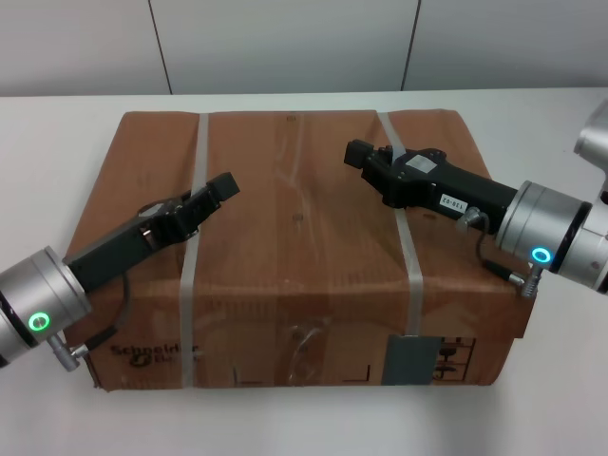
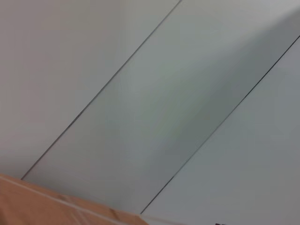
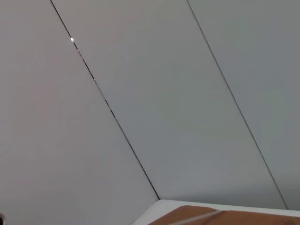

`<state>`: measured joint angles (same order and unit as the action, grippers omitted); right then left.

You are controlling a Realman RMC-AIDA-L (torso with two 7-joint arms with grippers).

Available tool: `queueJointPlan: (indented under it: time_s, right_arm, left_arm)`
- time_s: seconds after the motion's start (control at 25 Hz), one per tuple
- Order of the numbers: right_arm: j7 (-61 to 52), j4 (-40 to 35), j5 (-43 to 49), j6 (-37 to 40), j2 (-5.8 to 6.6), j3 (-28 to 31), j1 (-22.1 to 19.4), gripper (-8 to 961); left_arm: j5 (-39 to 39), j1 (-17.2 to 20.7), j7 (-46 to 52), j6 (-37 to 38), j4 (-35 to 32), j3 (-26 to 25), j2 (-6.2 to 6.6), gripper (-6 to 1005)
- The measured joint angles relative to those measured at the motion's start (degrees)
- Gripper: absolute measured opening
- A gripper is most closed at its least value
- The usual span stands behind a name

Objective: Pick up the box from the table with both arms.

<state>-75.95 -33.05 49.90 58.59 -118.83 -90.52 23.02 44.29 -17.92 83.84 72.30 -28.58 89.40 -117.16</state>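
The large brown cardboard box (image 1: 294,256) rests on the white table (image 1: 57,133), its front side with a grey label (image 1: 410,361) and black print facing me. Two pale straps (image 1: 195,237) run across it. My left gripper (image 1: 226,184) hovers over the box top near the left strap, with no gap showing between its fingers. My right gripper (image 1: 353,152) hovers over the top next to the right strap, also closed and empty. The tips point towards each other across the middle of the box. A box edge shows in the left wrist view (image 2: 47,206) and in the right wrist view (image 3: 225,218).
A grey panelled wall (image 1: 285,43) stands behind the table. White tabletop shows on all sides of the box, widest at the left and right. The right wrist view shows a strip of table (image 3: 154,213) beside the box.
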Motion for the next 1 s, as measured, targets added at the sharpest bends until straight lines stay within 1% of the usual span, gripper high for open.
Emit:
queueJointPlan:
  time_s: [1.0]
  right_arm:
    - [0.0,-0.3,0.0,0.1,0.0,0.0,-0.1,53]
  left_arm:
    - [0.0,0.0,-0.5,0.1,0.0,0.0,0.0,57]
